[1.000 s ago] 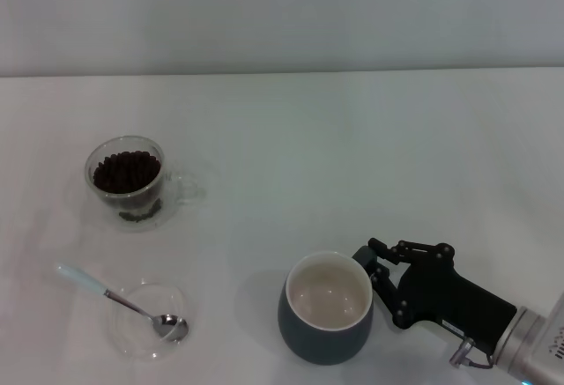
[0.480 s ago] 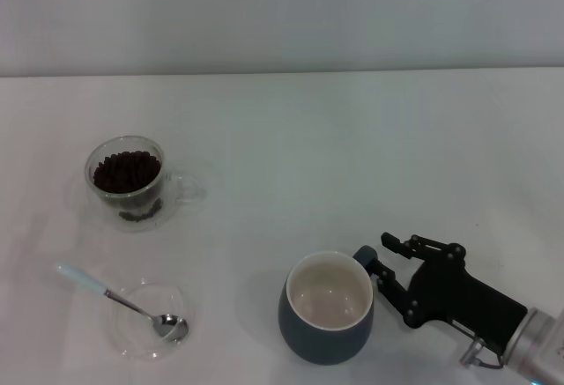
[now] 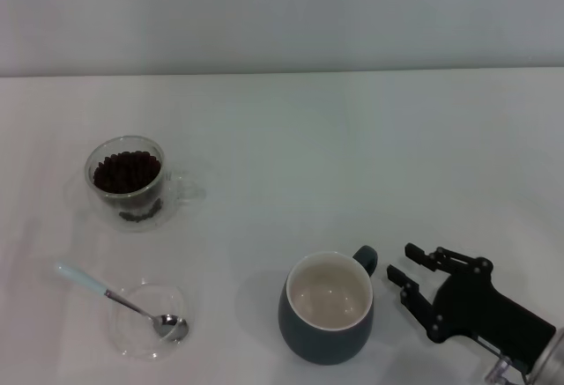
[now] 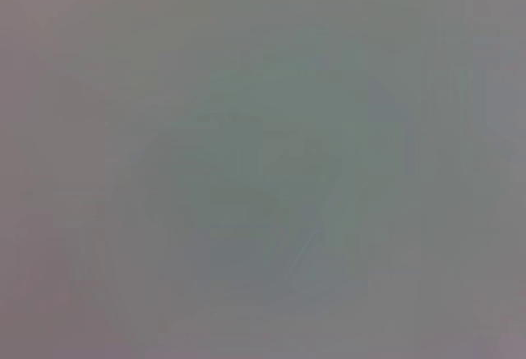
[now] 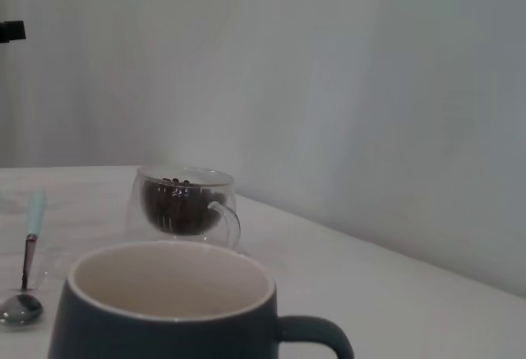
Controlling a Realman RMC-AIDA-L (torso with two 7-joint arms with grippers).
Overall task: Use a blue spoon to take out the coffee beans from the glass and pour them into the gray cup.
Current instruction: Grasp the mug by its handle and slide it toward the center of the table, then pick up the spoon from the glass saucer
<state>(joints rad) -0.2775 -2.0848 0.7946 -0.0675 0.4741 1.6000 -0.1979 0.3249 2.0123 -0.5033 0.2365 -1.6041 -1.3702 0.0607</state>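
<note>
Right gripper [image 3: 408, 263] sat open and empty just right of the gray cup [image 3: 326, 309], near its handle, not touching. Blue spoon [image 3: 121, 300] lay on a clear dish [image 3: 132, 333] near left; glass [image 3: 128, 179] with coffee beans [image 3: 126, 171] stood beyond it.

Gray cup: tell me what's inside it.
The gray cup shows only its bare cream inside, with no coffee beans; those are in the glass. The right wrist view hides the cup's bottom.
</note>
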